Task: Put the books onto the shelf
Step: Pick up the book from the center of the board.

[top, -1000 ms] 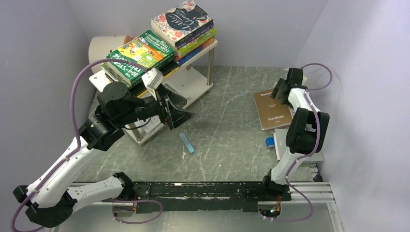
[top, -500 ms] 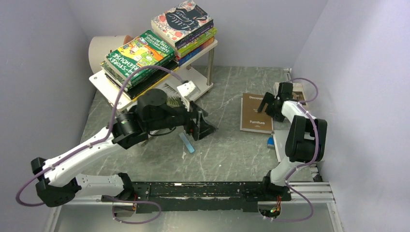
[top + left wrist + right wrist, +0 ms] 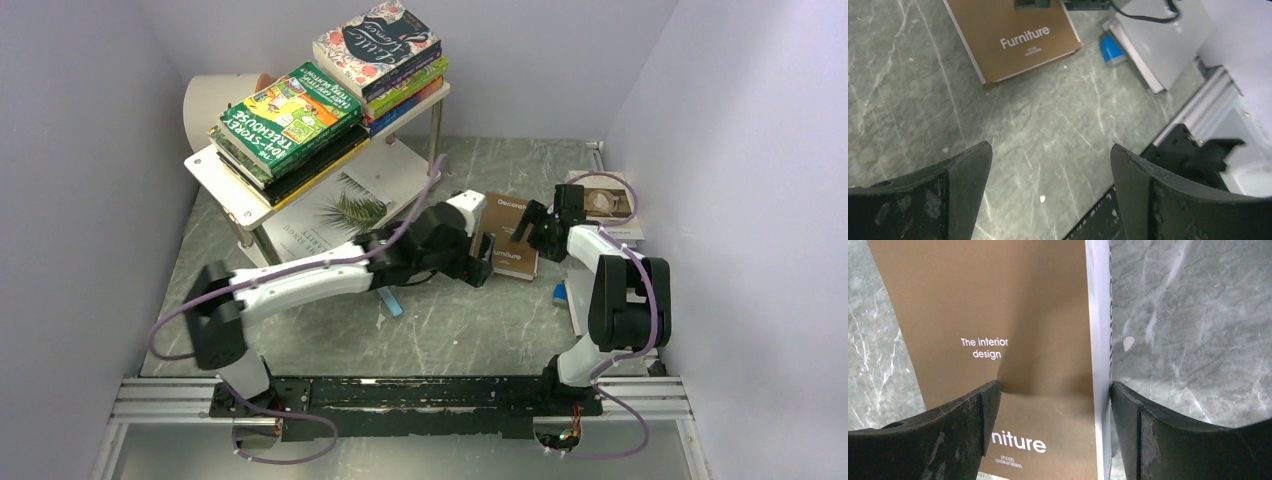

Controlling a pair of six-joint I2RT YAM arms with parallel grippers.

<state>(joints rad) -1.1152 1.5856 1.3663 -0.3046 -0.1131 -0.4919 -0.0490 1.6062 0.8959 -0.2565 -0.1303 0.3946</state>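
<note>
The left arm reaches far across the table from its near left corner. The left gripper hovers at the middle of the table, just beside the near left edge of the brown book. Its jaws are spread wide, with only bare marble between them.

The brown book lies flat, right of the table's middle, with "Furniture" printed on its cover. The right gripper points down over the book's right edge. Its jaws are also spread: one finger sits over the brown cover and the other is just past the white edge, over the table. They pinch nothing.

The shelf stands in the far left corner. Two stacks of books rest on its top board, the green Treehouse book topping the nearer one and Little Women the farther one. A white palm-leaf book lies on the lower board.

Another book, with a round picture, lies by the right edge of the table. A grey book lies nearer the right arm's base, with a small blue block touching its left side. A blue bar shows just below the left arm. A white cylinder stands behind the shelf.
</note>
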